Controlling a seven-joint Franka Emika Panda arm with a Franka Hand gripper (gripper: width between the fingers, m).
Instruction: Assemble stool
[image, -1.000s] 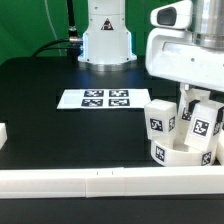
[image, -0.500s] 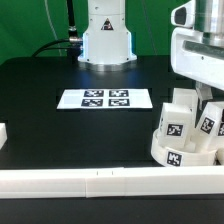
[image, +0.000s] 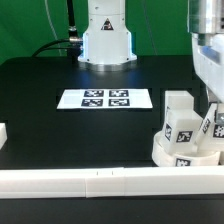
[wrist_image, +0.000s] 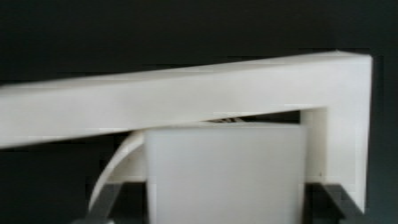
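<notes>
The white round seat disc (image: 186, 156) lies at the exterior view's right, close behind the front rail. Two white block legs with black-and-white tags stand upright on it, one nearer the middle (image: 180, 121) and one at the frame's right edge (image: 213, 126). My gripper (image: 207, 72) comes down from above onto the legs; its fingertips are hidden there. In the wrist view, my gripper (wrist_image: 217, 202) has a dark finger on each side of a white leg (wrist_image: 217, 170), pressed against it. A third leg stands behind the one nearer the middle.
The marker board (image: 105, 98) lies mid-table, before the robot base (image: 107, 40). A long white border rail (image: 90, 183) runs along the front; its corner shows in the wrist view (wrist_image: 196, 88). A white piece (image: 3, 135) sits at the left edge.
My gripper has moved toward the exterior view's right, but the seat disc has stayed in place. The marker board has not moved.
</notes>
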